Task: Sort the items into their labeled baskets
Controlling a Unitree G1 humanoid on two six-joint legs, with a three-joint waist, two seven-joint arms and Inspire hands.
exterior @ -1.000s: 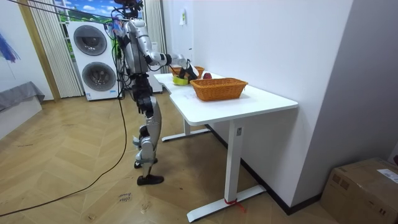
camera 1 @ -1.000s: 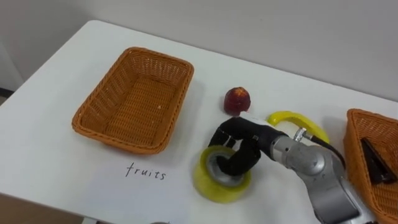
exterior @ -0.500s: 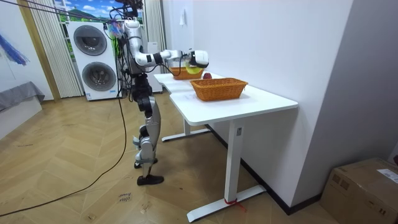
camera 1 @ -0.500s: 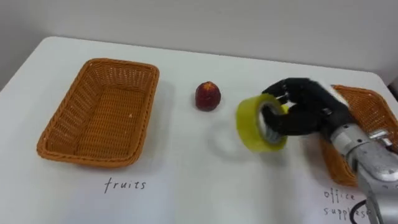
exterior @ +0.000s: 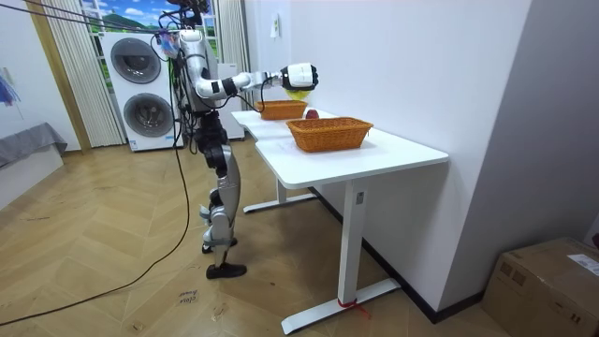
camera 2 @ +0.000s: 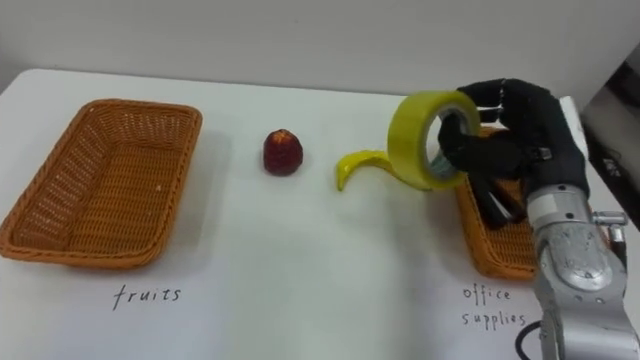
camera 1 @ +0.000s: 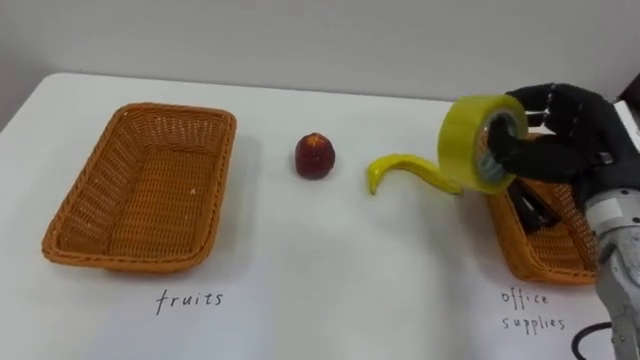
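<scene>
The left basket (camera 1: 140, 190) lies at the surface's (camera 1: 330, 280) 9 o'clock, the right basket (camera 1: 522, 255) at 3. Between them sits a fruit (camera 1: 314, 155), with a banana (camera 1: 400, 168) at its 3 o'clock. The right hand (camera 1: 570, 135) holds tape (camera 1: 455, 140) above the right basket.

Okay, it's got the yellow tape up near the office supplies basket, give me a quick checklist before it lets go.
1. Right hand curled round the tape roll: ok.
2. Roll fully over the office supplies basket: not ok, it hangs at the left rim, above the banana's end.
3. Room in that basket beside the dark item: ok.
4. Roll lifted off the table: ok.
5. Red fruit out of the path: ok, it lies between the baskets.
</scene>
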